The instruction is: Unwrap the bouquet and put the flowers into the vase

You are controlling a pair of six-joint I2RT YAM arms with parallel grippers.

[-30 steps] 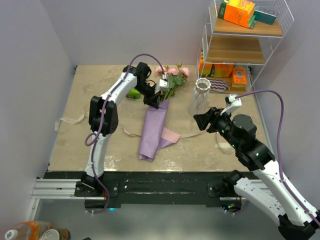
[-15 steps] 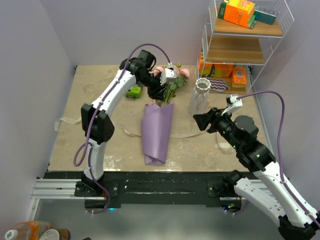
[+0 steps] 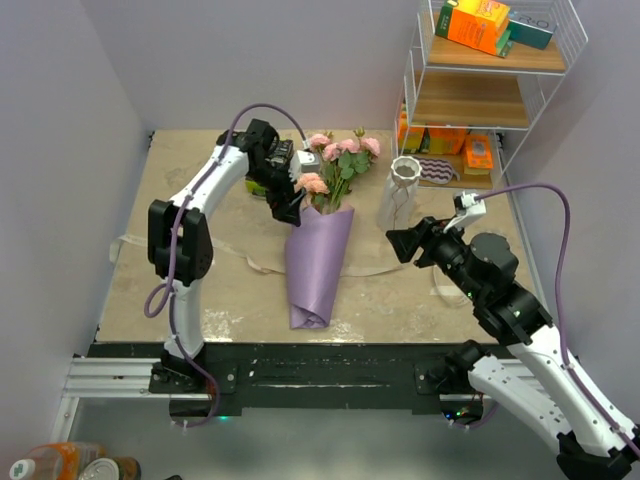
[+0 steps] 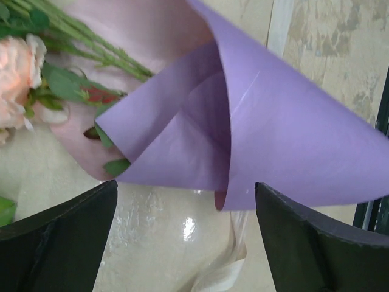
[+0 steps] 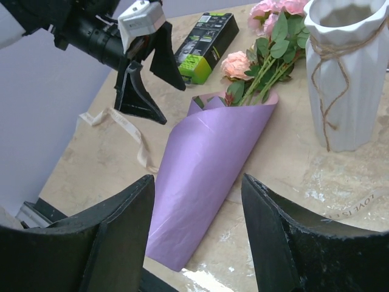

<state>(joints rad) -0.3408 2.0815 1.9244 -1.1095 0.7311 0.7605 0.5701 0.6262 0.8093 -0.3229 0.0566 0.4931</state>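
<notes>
Left arm (image 3: 213,181) stretches forward, left fingers (image 4: 55,243) spread wide; right fingers (image 5: 115,243) hover parted, empty.

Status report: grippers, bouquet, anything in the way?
Left gripper open, empty, beside the flowers. Right gripper open, empty, near vase. Bouquet lying flat, still wrapped. Path to vase unobstructed.

left gripper (image 3: 290,205): jaws opened, moved left | bouquet (image 3: 320,255): released, lying flat

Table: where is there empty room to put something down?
The table is bare left of the paper cone, between the ribbon and the near edge, and in the back left corner. It's crowded at the back, middle to right: flowers, left gripper and vase sit close together.
</notes>
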